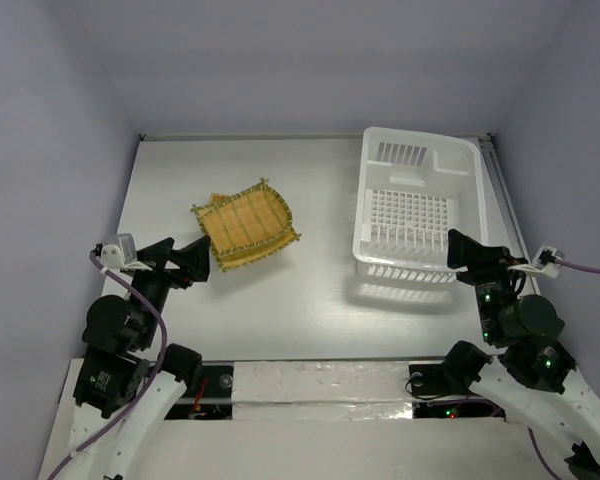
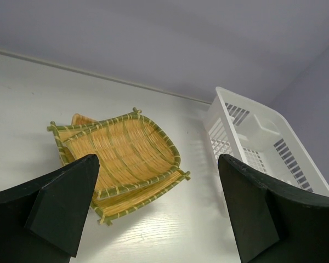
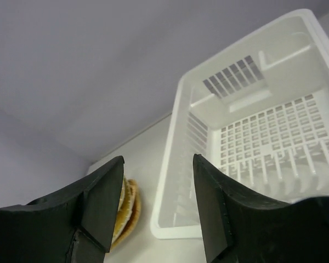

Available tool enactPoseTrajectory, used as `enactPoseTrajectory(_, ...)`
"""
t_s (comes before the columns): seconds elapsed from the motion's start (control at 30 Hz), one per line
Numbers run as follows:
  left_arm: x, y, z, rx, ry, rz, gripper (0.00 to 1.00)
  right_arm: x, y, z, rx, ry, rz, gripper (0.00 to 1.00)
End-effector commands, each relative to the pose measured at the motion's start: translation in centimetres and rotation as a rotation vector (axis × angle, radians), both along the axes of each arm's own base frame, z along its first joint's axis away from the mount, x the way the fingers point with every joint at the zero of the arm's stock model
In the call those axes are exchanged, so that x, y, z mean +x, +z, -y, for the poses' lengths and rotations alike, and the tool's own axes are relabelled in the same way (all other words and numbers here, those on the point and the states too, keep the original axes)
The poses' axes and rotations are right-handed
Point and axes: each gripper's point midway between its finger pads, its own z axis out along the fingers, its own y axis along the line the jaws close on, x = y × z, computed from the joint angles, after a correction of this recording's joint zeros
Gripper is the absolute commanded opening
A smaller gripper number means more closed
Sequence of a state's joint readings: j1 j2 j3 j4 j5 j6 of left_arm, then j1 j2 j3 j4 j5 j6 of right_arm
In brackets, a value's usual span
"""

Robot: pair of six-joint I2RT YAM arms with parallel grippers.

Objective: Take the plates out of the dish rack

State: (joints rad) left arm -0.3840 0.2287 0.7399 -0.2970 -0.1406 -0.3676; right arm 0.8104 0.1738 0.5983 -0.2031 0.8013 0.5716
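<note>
Clearly, you had the plates stacked on the table left of centre, the gridded square one on top, well apart from the dish rack at the far right. Your left gripper sat just near-left of the stack, fingers spread wide around nothing. Your right gripper hung by the rack's near right corner, fingers likewise parted.

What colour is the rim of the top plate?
Green around the tan top plate; clearest in the left wrist view.
</note>
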Motion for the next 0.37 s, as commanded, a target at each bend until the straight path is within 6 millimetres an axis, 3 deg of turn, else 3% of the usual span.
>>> enactPoseTrajectory(0.0, 0.1, 1.8, -0.9, 0.012, 0.044, 0.042, 0.88, 0.8, -1.1, 0.5, -0.039, -0.068, -0.061, 0.6)
enactPoseTrajectory(0.2, 0.5, 0.2, -0.2, 0.019, 0.017, 0.016, 0.88, 1.8, -0.6, -0.9, -0.091, -0.048, -0.064, 0.6)
enactPoseTrajectory(0.33, 0.4, 0.7, -0.3, 0.016, 0.018, 0.037, 0.93, 1.9, -0.2, -1.0, -0.108, -0.047, -0.065, 0.6)
